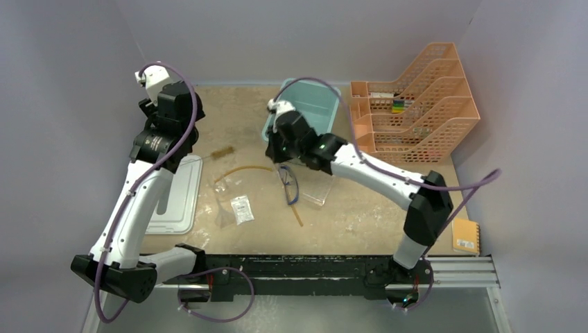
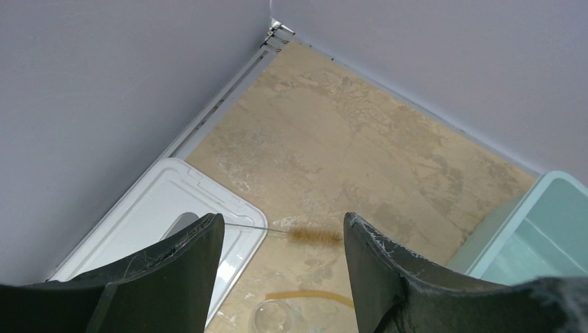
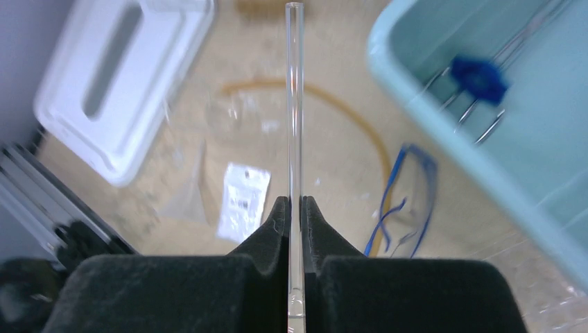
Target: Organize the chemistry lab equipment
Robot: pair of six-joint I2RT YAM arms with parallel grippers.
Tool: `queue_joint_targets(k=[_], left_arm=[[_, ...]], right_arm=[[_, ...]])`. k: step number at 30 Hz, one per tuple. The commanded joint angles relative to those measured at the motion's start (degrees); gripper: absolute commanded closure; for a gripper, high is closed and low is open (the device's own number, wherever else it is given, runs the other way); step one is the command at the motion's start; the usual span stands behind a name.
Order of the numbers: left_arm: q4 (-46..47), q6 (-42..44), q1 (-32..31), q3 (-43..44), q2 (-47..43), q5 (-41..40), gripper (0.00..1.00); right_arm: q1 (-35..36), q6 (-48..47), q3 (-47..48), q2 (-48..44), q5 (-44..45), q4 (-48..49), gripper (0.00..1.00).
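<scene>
- Top view: the right tool (image 1: 276,142) is held above the worktop (image 1: 360,222), just beside the near rim of the teal bin (image 1: 326,104).
- The goggles (image 1: 290,184), amber tube (image 1: 243,170), thin brush (image 1: 222,152) and a plastic packet (image 1: 241,208) are seen lying loose between the arms, not yet sorted. A white lid (image 1: 177,198) lies at the left.
- Left wrist view: the left tool (image 2: 283,220) is held wide open, with nothing between its fingers. The thin brush is framed just beyond the gap, its wire end reaching onto the lid. This is judged to be only a wait, high above the worktop.
- Right wrist view: the right tool is closed on a clear rod (image 3: 295,104), pinched near its lower end so that it projects straight ahead.
- Metal tongs (image 3: 478,76) are seen lying inside the bin, so the rod is judged to be bound for the same place.
</scene>
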Motion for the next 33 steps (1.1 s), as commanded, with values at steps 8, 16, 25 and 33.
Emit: queue_joint_targets(k=[8,16,25,33], left_arm=[[4.1,-5.1,0.3,0.1,1.6,12.3,0.37],[7.2,-8.5,0.3,-4.3,4.6,21.4,0.37],[5.5,-5.7,0.3,-5.3,6.0,19.1,0.37],[5.9,-5.4,0.3,-5.9,7.6,19.3,0.37]], right_arm=[[-16.8,13.2,11.0,-0.6,1.2,0.2,1.00],[-19.0,22.4,25.0,14.3,9.5,-8.1,1.00],[-19.0,26.9,40.5,30.9,11.1,-13.1,1.00],[-19.0,27.5,39.7,35.6,8.2,-10.9,1.00]])
